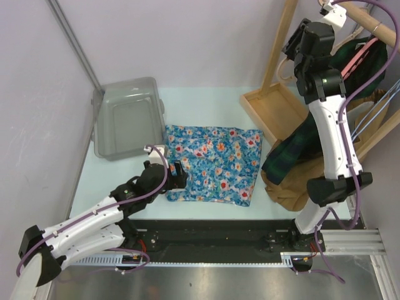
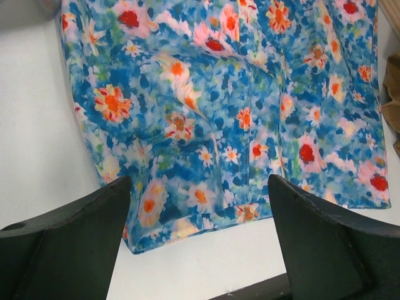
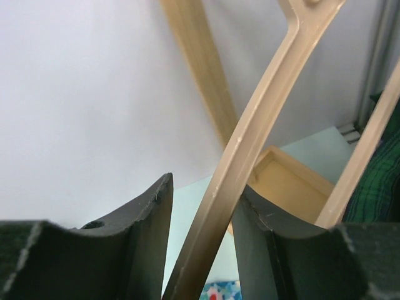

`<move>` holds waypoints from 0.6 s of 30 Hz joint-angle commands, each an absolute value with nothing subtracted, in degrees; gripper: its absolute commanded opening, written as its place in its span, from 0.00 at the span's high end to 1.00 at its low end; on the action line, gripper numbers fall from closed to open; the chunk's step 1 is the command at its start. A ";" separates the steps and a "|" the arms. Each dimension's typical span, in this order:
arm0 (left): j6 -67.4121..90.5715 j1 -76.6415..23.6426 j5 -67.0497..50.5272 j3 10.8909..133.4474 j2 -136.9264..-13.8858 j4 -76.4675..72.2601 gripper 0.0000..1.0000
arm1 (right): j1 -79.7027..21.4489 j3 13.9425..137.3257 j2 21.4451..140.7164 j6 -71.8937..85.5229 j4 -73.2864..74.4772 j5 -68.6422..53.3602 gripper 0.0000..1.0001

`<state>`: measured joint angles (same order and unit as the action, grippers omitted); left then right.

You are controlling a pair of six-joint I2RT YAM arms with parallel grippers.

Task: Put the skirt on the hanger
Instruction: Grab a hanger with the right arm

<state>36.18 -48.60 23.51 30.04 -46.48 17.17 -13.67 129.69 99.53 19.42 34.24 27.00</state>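
The skirt [image 1: 215, 162] is blue with red and white flowers and lies flat in the middle of the table. In the left wrist view the skirt [image 2: 219, 112] fills the frame, its near hem between my fingers. My left gripper [image 1: 178, 178] [image 2: 200, 187] hovers open over the skirt's near left corner, holding nothing. My right gripper [image 1: 292, 53] [image 3: 203, 190] is raised high at the clothes rack. It is shut on the slanting arm of the beige hanger [image 3: 250, 144], which rests against the right finger [image 3: 262, 237].
A clear plastic bin [image 1: 128, 115] stands at the back left. The wooden rack's base tray [image 1: 265, 106] sits at the back right, its rod [image 1: 369, 22] above. A dark green plaid garment [image 1: 294, 153] and a tan one [image 1: 294, 194] hang down at the right.
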 commanded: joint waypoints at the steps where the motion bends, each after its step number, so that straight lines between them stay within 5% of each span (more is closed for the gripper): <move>1: 38.05 -48.69 23.20 29.44 -44.22 17.58 0.06 | -15.64 123.95 92.83 17.93 28.12 21.20 1.00; 9: 44.73 -48.69 25.49 30.50 -44.03 25.66 0.02 | -22.23 109.97 81.14 18.81 31.11 8.11 1.00; 18: 49.13 -48.52 23.38 25.85 -45.09 26.55 0.03 | -41.12 85.91 65.05 10.63 34.01 -8.76 1.00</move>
